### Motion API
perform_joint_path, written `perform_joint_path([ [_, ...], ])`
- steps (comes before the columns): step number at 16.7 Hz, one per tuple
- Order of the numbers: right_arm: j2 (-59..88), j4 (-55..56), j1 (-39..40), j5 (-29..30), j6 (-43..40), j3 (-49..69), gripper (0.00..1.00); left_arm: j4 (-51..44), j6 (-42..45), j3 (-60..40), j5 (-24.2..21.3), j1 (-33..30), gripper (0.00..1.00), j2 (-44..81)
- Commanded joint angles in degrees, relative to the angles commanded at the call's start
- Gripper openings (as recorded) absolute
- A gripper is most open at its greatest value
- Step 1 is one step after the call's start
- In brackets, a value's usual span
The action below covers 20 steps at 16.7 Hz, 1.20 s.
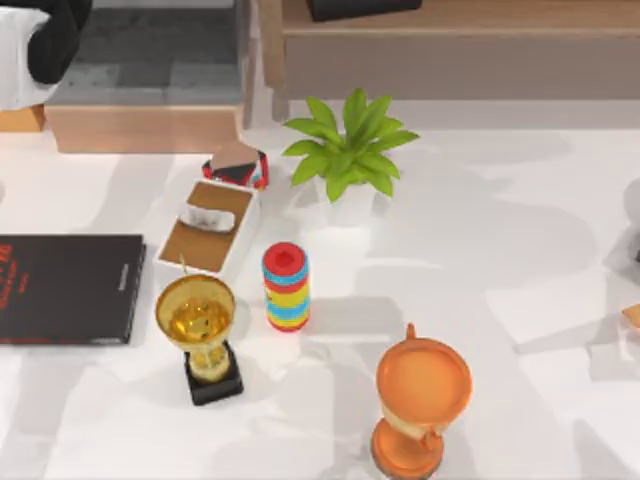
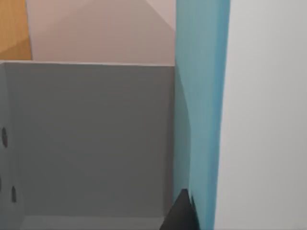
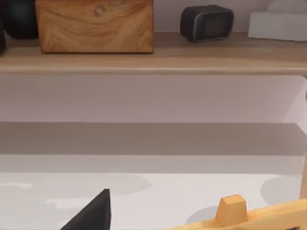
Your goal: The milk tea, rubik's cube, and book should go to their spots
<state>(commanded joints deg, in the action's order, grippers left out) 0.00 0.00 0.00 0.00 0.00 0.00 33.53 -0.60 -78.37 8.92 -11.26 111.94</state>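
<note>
- Light-blue and white sides run upright through the left wrist view: this is the milk tea, just beside the inner wall of the grey box [image 2: 91,139].
- Judging by the dark fingertip [image 2: 181,215] pressed on the light-blue side, the left gripper [image 2: 191,219] is clamped on the milk tea and holding it at the box's mouth.
- From above, that grey box [image 1: 150,60] stands on a wooden base, to the left of and behind the potted plant [image 1: 345,150].
- Placing the milk tea looks like the step in hand. The next move calls for a straight descent that keeps the milk tea off the wall, with the grip let go only once the milk tea is seated.
- Well to the right of the plant, at the table edge, the right arm is parked. I cannot tell whether the right gripper [image 3: 93,213] is apart or together.
- Left of the plant lie a tissue box [image 1: 210,225] and, farther on, a flat black book [image 1: 70,288].
- In front of it are a ring stack [image 1: 286,287], a gold trophy [image 1: 198,325] and an orange trophy [image 1: 422,400].
- White and shadow-dappled, the table [image 1: 520,220] ends at a wooden shelf [image 1: 450,20] behind the plant.
</note>
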Motion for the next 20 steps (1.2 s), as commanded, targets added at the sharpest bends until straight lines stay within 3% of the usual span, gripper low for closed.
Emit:
perform_joint_path([
  [4,0.00,0.00,0.00,0.00,0.00,0.00,1.00,0.17,0.71,0.12,-0.20,0.11,0.00,-0.34],
  [8,0.00,0.00,0.00,0.00,0.00,0.00,1.00,1.86,9.25,4.02,-2.35,0.52,0.00,-7.28],
  [13,0.00,0.00,0.00,0.00,0.00,0.00,1.00,5.34,32.75,16.15,-5.72,3.72,0.00,-20.13],
  [20,0.00,0.00,0.00,0.00,0.00,0.00,1.00,11.37,72.18,44.73,-10.55,9.02,0.00,-32.35],
])
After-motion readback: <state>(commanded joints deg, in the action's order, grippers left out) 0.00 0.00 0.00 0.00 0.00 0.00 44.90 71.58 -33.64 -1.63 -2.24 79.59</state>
